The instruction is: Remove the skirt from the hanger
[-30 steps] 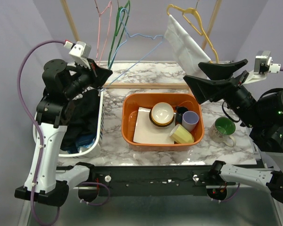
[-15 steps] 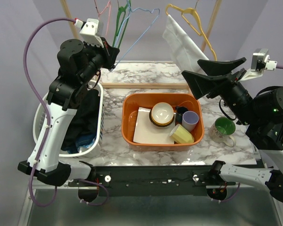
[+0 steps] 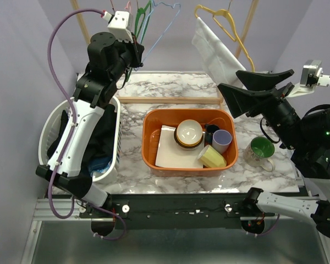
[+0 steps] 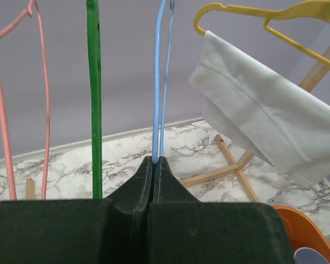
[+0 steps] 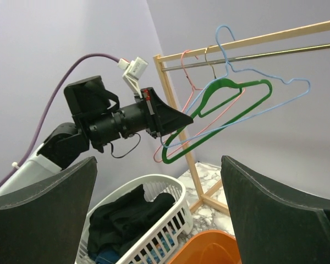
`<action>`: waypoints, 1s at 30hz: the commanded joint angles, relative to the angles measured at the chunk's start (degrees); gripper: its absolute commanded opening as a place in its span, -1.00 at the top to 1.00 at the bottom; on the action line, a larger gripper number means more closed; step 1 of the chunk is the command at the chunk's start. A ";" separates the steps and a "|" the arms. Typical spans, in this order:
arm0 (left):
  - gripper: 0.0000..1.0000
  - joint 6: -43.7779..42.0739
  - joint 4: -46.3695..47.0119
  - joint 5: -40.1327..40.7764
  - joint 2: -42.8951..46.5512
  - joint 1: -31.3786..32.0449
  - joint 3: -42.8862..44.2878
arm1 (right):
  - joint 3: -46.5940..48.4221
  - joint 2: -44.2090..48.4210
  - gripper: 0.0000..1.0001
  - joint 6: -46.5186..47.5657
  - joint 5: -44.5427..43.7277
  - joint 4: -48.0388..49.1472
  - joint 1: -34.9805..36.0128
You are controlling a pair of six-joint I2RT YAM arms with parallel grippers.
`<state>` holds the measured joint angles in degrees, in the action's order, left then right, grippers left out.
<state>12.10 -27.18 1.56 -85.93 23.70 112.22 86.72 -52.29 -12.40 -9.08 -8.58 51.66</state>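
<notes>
A white skirt [image 3: 213, 52] hangs folded over a yellow hanger [image 3: 226, 21] at the back right of the wooden rack. It also shows in the left wrist view [image 4: 264, 121] on the same yellow hanger [image 4: 236, 8]. My left gripper [image 3: 138, 52] is raised at the back left and shut on the lower wire of a blue hanger [image 4: 158, 82], well left of the skirt. My right gripper [image 3: 228, 80] is wide open and empty, held in the air just in front of and below the skirt. The skirt is out of the right wrist view, which shows the left gripper [image 5: 184, 118].
Green [image 4: 93, 99] and pink [image 4: 3, 110] hangers hang left of the blue one. A white laundry basket [image 3: 44, 137] with dark clothes stands at the left. An orange bin [image 3: 151, 159] of cups and a bowl sits mid-table, a green mug [image 3: 261, 149] to its right.
My left arm has risen and swung back with the blue hanger, bringing it closer to the rail. The right gripper stays open and has shifted only slightly.
</notes>
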 commanded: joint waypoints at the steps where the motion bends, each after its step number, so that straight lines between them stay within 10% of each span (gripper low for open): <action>1: 1.00 -0.41 2.74 0.03 -1.96 0.38 0.64 | -1.11 0.35 -1.00 0.89 -2.87 0.14 -0.07; 5: 0.78 -0.14 3.80 -1.56 -1.35 0.64 -2.01 | -2.34 -0.17 -1.00 3.08 -6.90 -0.73 -0.07; 18: -0.88 1.43 5.64 -7.10 9.72 0.73 -10.97 | 8.11 -10.45 -1.00 11.52 -20.19 -12.86 -1.20; 30: -0.98 5.83 6.09 -12.81 22.81 0.73 -22.13 | 20.14 -19.23 -1.00 9.07 -7.46 -24.11 -15.17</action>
<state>15.81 -21.10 -8.23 -65.87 24.14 94.39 102.56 -69.30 -1.56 -23.49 -26.96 41.60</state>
